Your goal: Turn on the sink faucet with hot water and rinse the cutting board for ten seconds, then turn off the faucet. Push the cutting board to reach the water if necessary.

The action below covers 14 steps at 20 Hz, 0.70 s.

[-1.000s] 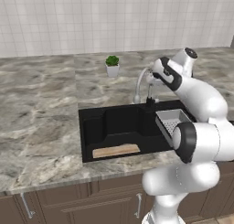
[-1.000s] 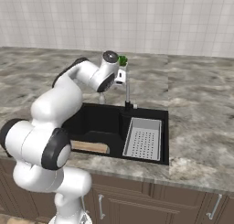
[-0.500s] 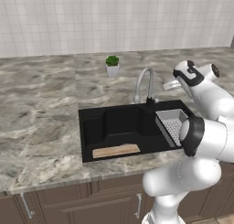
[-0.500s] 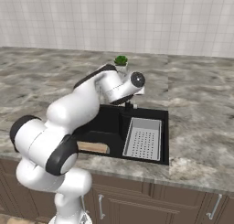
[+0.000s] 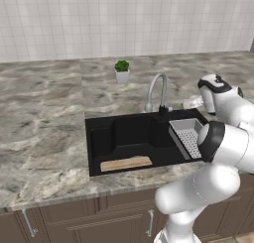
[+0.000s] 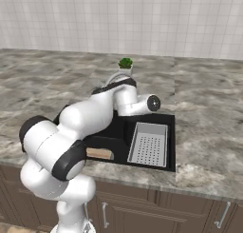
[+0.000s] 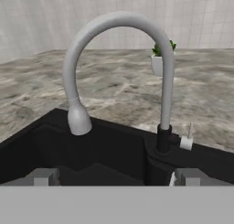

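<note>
The gripper (image 7: 114, 176) stands with its jaws spread wide and nothing between them; its two finger tips (image 7: 45, 176) rise far apart in the hand view, one at each side. Between the tips there is open room straight ahead to the faucet (image 7: 119, 72), which faces the hand side-on and is not touched by either tip.

The faucet is a single silver-grey gooseneck: its stem rises from a dark base (image 7: 163, 138) at the basin's back rim and hooks over to a flared nozzle (image 7: 78, 119) hanging above the black basin. One small pale handle (image 7: 187, 141) juts from the base on the side away from the nozzle. No stream falls from the nozzle.

From the left base view, the arm's hand (image 5: 214, 91) hovers over the counter, just right of the faucet and above the back right corner of the sink (image 5: 106, 139).

There is one sink, and inside it one grey perforated drainer tray (image 5: 187, 136) fills the right end. One cutting board (image 5: 126, 163), a thin tan wooden strip, lies flat on the basin floor against the front wall, left of centre and well apart from the nozzle. One small potted plant (image 5: 121, 71) sits on the marble counter (image 5: 44, 113) behind the faucet, near the tiled wall.
</note>
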Motion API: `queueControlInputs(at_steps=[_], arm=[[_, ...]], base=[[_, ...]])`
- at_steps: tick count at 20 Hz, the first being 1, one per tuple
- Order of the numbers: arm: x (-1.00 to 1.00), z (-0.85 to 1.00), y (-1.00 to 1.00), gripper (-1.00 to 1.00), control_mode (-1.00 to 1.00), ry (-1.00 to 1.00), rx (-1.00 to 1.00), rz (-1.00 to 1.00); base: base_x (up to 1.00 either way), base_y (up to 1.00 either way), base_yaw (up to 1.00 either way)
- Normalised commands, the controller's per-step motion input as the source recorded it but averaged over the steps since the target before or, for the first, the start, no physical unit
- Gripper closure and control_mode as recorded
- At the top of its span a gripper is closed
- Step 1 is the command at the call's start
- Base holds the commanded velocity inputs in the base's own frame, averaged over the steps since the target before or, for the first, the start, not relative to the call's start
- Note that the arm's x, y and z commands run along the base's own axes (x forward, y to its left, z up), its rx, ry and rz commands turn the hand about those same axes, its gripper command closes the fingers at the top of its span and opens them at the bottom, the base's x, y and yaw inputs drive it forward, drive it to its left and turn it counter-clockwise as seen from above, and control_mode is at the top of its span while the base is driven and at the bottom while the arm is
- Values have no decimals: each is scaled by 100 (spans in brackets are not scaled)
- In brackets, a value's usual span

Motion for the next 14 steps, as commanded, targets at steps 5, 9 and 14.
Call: queueControlInputs(at_steps=[5,9,14], arm=[[0,-30,-5,-100,-100,-2,5,1],[0,-30,-2,-100,-100,0,5,0],[0,-26,0,-100,-100,0,3,0]], base=[[0,0,0],[0,0,0],[0,0,0]])
